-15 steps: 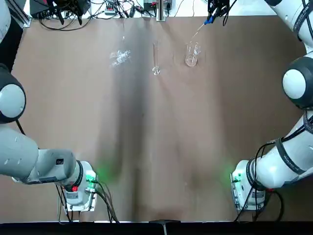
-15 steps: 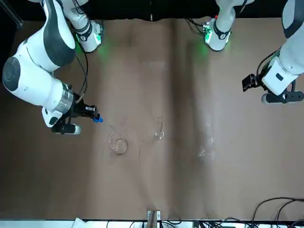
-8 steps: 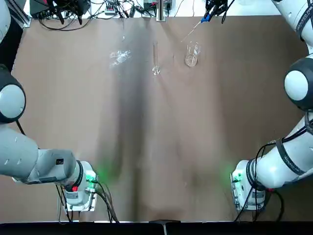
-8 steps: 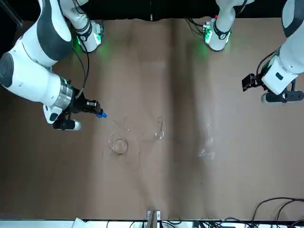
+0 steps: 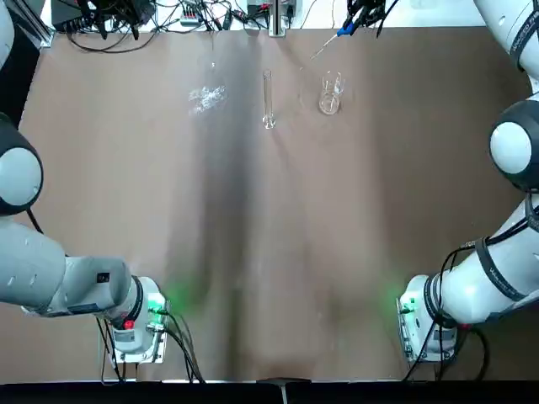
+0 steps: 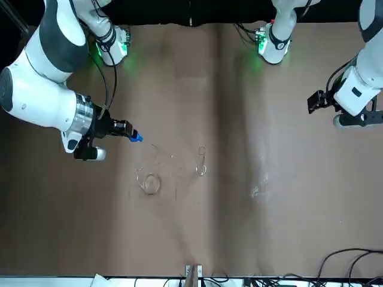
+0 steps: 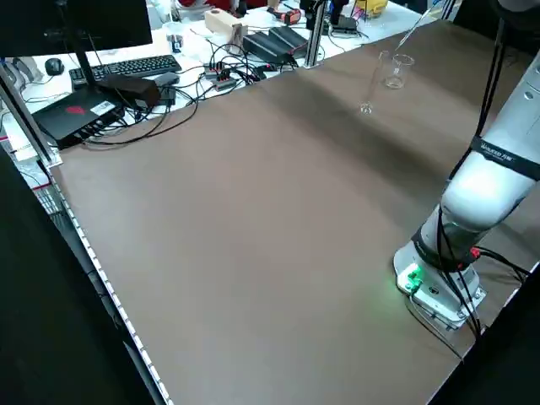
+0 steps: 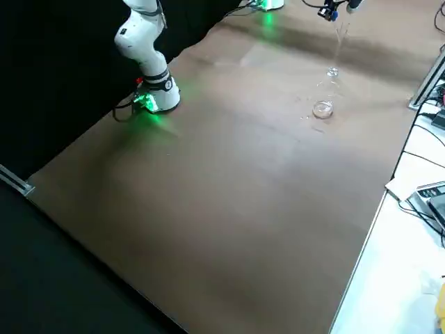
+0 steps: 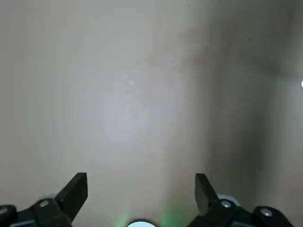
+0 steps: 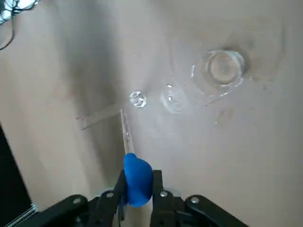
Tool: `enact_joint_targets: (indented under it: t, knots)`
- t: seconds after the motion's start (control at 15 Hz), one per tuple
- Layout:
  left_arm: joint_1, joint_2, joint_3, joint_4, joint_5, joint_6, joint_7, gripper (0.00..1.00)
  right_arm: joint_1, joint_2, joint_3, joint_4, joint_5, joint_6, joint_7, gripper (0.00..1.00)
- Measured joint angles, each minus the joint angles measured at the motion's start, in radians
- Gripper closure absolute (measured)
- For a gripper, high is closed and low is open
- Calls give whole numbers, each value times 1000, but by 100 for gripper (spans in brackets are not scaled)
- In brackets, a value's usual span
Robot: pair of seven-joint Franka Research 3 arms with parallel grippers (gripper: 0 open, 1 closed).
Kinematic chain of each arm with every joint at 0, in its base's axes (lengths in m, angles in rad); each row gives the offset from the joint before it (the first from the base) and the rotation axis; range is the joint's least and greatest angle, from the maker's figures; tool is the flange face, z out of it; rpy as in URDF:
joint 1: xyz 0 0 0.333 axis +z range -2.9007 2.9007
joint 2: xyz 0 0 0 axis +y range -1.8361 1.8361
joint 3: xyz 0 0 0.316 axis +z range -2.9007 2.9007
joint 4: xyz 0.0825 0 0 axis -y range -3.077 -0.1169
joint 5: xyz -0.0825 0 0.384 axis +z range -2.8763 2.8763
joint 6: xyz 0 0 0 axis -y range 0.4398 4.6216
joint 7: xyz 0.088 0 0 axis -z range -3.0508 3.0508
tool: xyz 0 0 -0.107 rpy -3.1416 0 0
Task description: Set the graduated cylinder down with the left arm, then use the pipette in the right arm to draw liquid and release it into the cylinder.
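Thin clear pipette with blue bulb (image 10: 137, 178) was pinched at bulb between right gripper (image 10: 138, 185) fingers, tip slanting toward tall slim glass graduated cylinder (image 5: 268, 99) upright on brown surface (image 5: 269, 252). Left gripper (image 9: 141, 189) fingers spread wide, holding nothing, well apart from cylinder.

Clear glass graduated cylinder (image 5: 268, 99); matt table (image 5: 269, 252).

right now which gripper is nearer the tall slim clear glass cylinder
Right. The right gripper hangs beside the tall slim clear glass cylinder, holding the blue-bulbed pipette. The left gripper is far off on the cylinder's other side.
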Motion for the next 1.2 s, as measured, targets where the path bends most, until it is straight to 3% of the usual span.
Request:
enact_joint_targets:
  t: [0.33, 1.2]
  knots:
    - [0, 0, 0, 0, 0, 0, 0, 0, 3, 0, 3, 0, 79, -2, 15, 76]
    - [-4, 0, -4, 0, 0, 0, 0, 0, 105, -4, 11, 44, 83, 1, 191, 76]
